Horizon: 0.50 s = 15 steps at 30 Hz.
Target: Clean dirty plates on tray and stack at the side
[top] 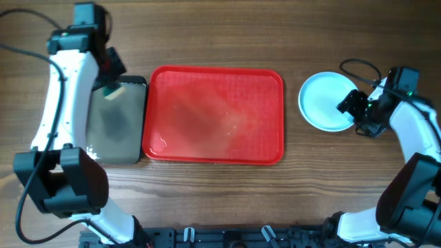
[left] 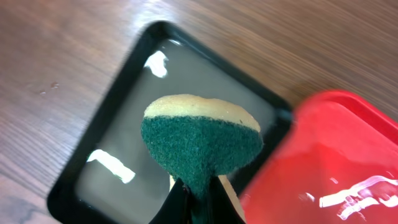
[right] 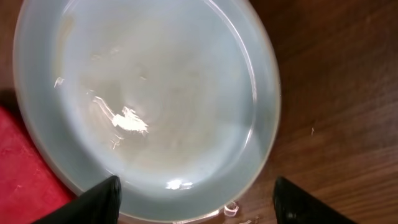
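**Nearly done: release the plate cleanly**

Now the red tray [top: 213,114] lies bare on the desk [top: 207,207], and the pale blue plate [top: 325,101] rests just right of it. The right pincer [right: 198,204] is spread wide at the plate's rim and holds nothing, so it should back away level without nudging it. The left pincer [left: 198,200] clamps the sponge [left: 200,146] above the black tray [left: 93,155].

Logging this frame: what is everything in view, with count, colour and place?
plate: one seen, pale mint-blue, on the table right of the red tray; whether others lie beneath cannot be told
red tray: one, red, table centre, no plates on it, wet streaks
black tray: one, black rim, grey bottom, just left of the red tray
sponge: one, green pad on yellow, above the black tray
table: one, brown wood
left gripper: shut on the sponge
right gripper: fingers open, at the plate's rim
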Tool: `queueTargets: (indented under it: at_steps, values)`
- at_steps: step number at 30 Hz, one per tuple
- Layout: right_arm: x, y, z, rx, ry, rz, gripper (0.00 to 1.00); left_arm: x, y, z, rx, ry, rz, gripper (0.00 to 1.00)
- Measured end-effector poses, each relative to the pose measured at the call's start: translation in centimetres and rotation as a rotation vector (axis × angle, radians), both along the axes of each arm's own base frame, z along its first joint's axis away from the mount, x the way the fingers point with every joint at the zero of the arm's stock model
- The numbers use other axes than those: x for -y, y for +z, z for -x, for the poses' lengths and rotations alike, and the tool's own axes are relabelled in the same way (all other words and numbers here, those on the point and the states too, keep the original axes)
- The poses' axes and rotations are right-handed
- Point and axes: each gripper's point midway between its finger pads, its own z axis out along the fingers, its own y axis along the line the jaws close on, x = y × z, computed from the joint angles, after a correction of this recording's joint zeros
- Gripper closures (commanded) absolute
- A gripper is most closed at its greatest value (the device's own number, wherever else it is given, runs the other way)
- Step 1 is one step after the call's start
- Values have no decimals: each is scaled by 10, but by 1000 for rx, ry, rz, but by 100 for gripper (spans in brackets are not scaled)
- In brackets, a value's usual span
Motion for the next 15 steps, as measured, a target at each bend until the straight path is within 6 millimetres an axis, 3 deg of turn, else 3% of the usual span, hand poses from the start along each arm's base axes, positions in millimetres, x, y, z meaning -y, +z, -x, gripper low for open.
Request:
queueTargets:
  at_steps: [3,4,8,9,10,11,12,15]
  values:
    - [-16,46,-24,67,103,6,19,-30,-23,23,-85,41,2,96]
    - [-32,63,-35,113,167,16,18,-35,-31,29,-106,36,0,96]
    - [-83,73,-42,147,317,11,18,-37,-76,30,-115,-54,-17,96]
    - [-94,73,-43,152,351,10,17,-37,-79,31,-119,-68,-18,96]
    - [-102,73,-43,153,370,9,18,-35,-101,35,-118,-100,-20,93]
    - [-104,73,-43,153,376,8,18,-33,-107,37,-125,-133,-16,90]
    - [-105,73,-43,154,380,8,18,-29,-114,40,-139,-180,-5,68]
    - [-105,73,-43,154,380,8,17,-19,-132,60,-211,-301,29,23]
